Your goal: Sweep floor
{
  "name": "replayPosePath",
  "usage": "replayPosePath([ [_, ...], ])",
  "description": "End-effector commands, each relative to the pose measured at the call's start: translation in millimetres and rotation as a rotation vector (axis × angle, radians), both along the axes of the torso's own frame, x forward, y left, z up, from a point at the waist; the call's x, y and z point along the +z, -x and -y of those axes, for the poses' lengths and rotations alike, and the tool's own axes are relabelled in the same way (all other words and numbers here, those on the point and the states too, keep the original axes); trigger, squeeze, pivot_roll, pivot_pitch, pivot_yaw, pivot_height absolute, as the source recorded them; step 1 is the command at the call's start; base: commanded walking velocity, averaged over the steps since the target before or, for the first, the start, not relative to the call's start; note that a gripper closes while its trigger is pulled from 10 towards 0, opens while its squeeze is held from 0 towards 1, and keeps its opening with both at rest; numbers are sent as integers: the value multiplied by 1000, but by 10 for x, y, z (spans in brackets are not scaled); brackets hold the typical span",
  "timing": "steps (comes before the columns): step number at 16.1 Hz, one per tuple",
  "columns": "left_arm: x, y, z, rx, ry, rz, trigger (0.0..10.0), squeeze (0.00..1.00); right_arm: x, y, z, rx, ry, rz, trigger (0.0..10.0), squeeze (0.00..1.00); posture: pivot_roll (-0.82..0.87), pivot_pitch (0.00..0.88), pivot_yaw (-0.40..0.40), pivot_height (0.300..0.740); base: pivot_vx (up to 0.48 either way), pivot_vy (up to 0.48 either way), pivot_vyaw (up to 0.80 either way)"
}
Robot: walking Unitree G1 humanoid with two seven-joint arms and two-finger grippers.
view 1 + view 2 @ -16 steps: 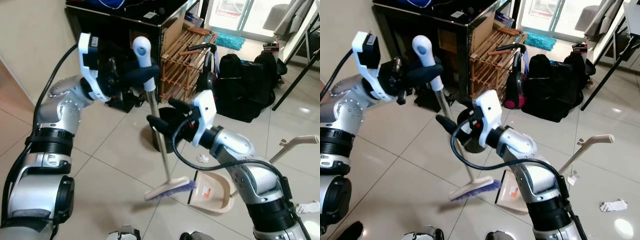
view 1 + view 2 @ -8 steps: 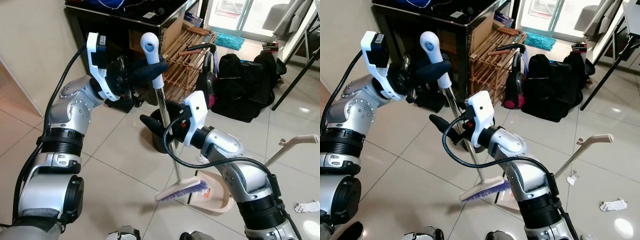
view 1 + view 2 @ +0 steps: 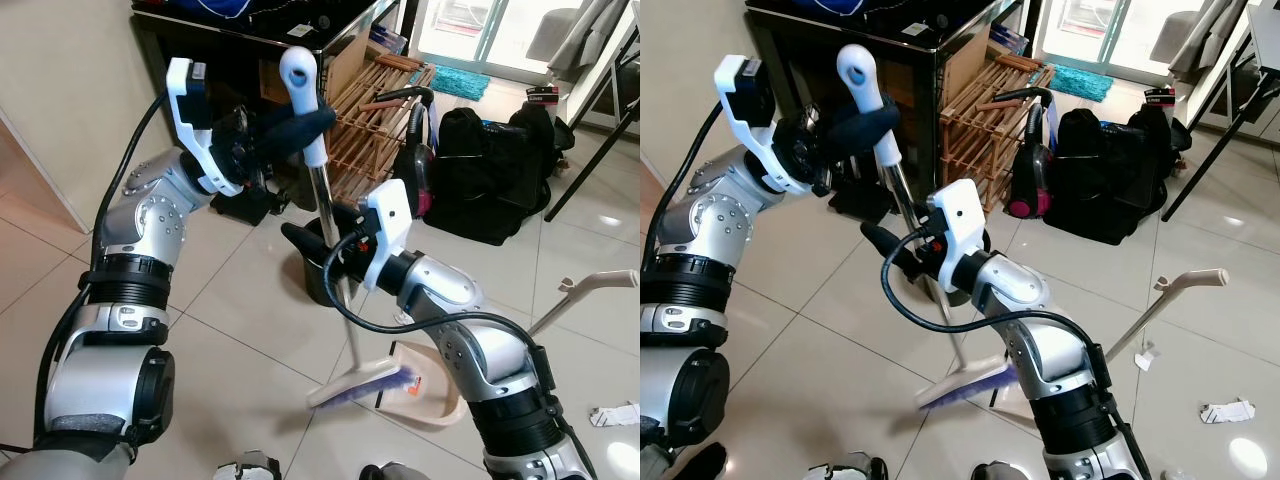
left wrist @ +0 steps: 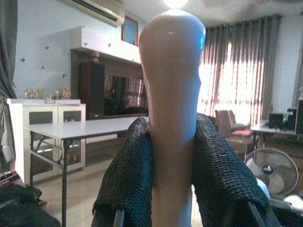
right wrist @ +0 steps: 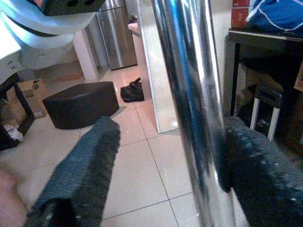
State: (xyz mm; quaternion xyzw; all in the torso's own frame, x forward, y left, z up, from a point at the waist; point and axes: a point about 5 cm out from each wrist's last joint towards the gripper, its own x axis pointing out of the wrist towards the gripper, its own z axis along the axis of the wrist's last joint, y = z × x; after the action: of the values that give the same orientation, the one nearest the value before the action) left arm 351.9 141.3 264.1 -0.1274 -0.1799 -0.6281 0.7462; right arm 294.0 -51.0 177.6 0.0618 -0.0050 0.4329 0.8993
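Since the earlier frame the broom [image 3: 322, 215] has tipped more upright, its purple bristle head [image 3: 358, 384] moved right, further over the mouth of the beige plastic dustpan [image 3: 430, 385]. Left claw [image 3: 297, 121] is clamped around the white rounded handle top, textured black fingers [image 4: 127, 179] pressing both sides. Right claw [image 3: 318, 243] sits lower on the shiny chrome shaft, one finger touching it, the other spread apart. Behind the broom stand a black bin [image 3: 316, 280] and a wooden slatted rack [image 3: 365, 125] on glossy floor tiles [image 3: 230, 330].
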Motion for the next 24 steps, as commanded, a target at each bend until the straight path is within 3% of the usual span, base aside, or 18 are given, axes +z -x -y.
replayPosePath([
  [1, 172, 4, 12, -4, 40, 52, 10000, 0, 26, -18, -20, 2, -2, 13, 0, 0, -18, 45, 10, 740, 0, 0, 0],
  [13, 170, 30, 39, -7, 32, 41, 10000, 0, 52, -47, -4, -19, -31, 36, 0, 0, -17, 48, 15, 740, 0, 0, 0],
  [17, 136, 43, 46, -25, -17, 17, 10000, 0, 69, -58, 20, -27, -19, 59, 0, 0, -18, 48, 18, 740, 0, 0, 0],
  [18, 108, 53, 56, -53, -51, -9, 10000, 647, 74, -61, 33, -27, 8, 79, 0, 0, -18, 49, 19, 740, 0, 0, 0],
  [19, 104, 56, 58, -62, -62, -11, 10000, 1000, 74, -62, 38, -25, 20, 88, 0, 0, -19, 49, 19, 740, 0, 0, 0],
  [21, 118, 49, 48, -31, -87, 18, 10000, 1000, 69, -61, 52, -22, 40, 102, 0, 0, -18, 49, 20, 740, 0, 0, 0],
  [22, 119, 49, 46, -30, -101, 20, 10000, 0, 68, -61, 57, -23, 46, 106, 0, 0, -17, 49, 20, 740, 0, 0, 0],
  [24, 132, 47, 31, -44, -146, 0, 10000, 0, 62, -61, 73, -24, 65, 120, 0, 0, -18, 49, 23, 740, 0, 0, 0],
])
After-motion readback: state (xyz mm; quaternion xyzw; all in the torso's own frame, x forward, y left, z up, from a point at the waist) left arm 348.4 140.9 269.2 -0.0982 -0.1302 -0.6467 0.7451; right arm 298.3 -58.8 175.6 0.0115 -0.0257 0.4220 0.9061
